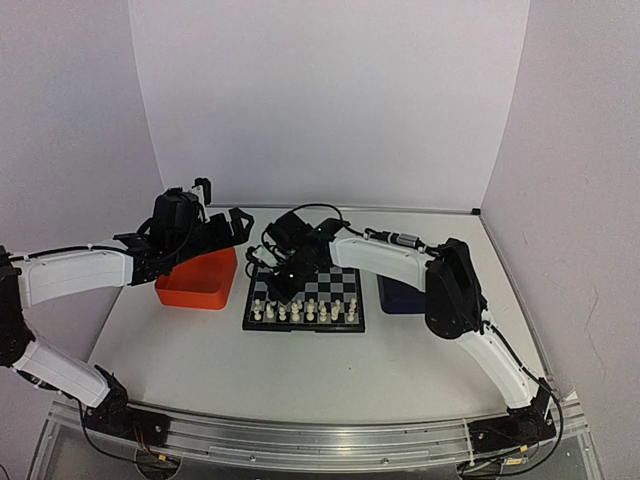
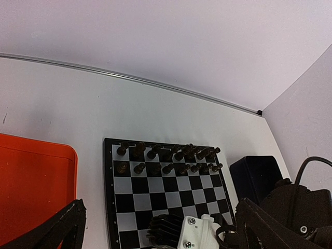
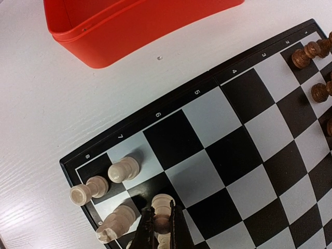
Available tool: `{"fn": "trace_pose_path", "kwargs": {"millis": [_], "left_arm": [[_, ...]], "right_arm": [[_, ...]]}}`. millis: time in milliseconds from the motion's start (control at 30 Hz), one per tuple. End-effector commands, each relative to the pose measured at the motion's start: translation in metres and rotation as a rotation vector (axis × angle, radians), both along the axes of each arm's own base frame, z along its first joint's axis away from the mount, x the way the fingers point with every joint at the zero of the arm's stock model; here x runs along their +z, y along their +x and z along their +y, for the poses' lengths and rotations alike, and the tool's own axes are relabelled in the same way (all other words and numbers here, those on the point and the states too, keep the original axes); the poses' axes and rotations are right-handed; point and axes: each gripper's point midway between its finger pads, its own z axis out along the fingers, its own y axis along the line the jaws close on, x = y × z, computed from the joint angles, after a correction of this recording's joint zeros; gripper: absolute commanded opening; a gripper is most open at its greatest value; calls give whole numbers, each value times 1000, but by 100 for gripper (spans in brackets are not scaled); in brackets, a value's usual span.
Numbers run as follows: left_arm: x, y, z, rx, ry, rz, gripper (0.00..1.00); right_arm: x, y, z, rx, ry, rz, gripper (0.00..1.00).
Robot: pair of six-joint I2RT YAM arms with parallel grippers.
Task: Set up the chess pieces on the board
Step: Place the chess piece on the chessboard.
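the board (image 3: 171, 137) is checkered black and light grey, the chess pieces (image 3: 123, 169) cream-white, the tray (image 3: 119, 26) orange.

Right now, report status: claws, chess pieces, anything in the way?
Left claw open, by orange tray. Right claw shut on cream piece, low over board. Neighbouring cream pieces close beside.

1. We see the board (image 1: 340, 286) at the middle of the table (image 1: 200, 360).
2. We find the left tray (image 1: 197, 285) just beside its left edge, the right tray (image 1: 398, 298) just beside its right.
3. The chess pieces (image 1: 310, 312) stand on its two near rows, the opposing chessmen (image 2: 168, 158) on its two far rows.
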Motion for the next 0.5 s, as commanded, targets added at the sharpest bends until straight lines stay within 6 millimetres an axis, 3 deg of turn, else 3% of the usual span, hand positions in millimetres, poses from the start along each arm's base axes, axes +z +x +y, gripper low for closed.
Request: {"fn": "trace_pose_path", "kwargs": {"millis": [0, 233, 467], "left_arm": [[16, -1, 1, -6, -20, -33, 100], [16, -1, 0, -6, -23, -34, 100], [18, -2, -1, -16, -28, -31, 100]], "right_arm": [[-2, -7, 8, 20, 11, 15, 2], [2, -7, 12, 26, 25, 13, 7], [12, 2, 8, -6, 12, -39, 35]]}}
